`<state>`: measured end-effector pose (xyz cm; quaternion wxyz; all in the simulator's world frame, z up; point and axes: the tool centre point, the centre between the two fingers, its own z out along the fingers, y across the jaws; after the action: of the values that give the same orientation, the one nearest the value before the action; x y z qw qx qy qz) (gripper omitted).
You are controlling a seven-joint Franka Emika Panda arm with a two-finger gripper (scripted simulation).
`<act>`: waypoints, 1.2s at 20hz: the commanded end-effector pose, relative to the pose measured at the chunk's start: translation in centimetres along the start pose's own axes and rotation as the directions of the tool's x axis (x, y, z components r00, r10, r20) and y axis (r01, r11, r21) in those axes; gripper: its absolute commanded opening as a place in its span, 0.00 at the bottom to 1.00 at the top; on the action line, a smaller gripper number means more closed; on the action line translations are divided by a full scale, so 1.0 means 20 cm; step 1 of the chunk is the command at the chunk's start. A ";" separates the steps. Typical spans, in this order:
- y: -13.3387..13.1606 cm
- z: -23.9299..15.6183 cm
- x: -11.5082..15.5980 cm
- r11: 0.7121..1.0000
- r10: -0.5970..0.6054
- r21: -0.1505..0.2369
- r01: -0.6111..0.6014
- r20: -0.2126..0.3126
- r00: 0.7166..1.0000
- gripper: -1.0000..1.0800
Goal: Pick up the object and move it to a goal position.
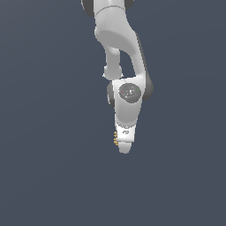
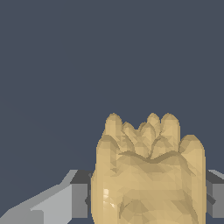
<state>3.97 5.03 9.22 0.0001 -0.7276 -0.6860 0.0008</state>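
Note:
The object (image 2: 148,162) is a tan-yellow lumpy thing with knobby ridges, and it fills the near part of the wrist view. My gripper (image 2: 148,200) is shut on it, a grey finger (image 2: 78,199) pressed against each side. In the exterior view the white gripper (image 1: 125,148) points downward in mid-frame. Only a thin ridged edge of the object (image 1: 115,137) shows there, on the exterior view's left side of the hand. The rest of it is hidden behind the gripper.
A plain dark grey-blue background surrounds the arm (image 1: 119,39) in both views. No other object, marker or edge shows.

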 end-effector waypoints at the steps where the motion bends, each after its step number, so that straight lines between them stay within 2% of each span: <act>1: -0.02 -0.07 0.01 1.000 0.000 -0.001 0.000 0.000 1.000 0.00; 7: -0.09 -0.30 0.03 1.000 -0.001 -0.001 0.001 0.002 1.000 0.00; 17: -0.24 -0.81 0.07 1.000 -0.002 -0.001 0.002 0.001 1.000 0.00; 24: -0.31 -1.05 0.09 1.000 -0.002 -0.001 0.002 -0.001 1.000 0.00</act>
<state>-1.74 7.19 29.36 -0.0005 -0.7269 -0.6868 -0.0001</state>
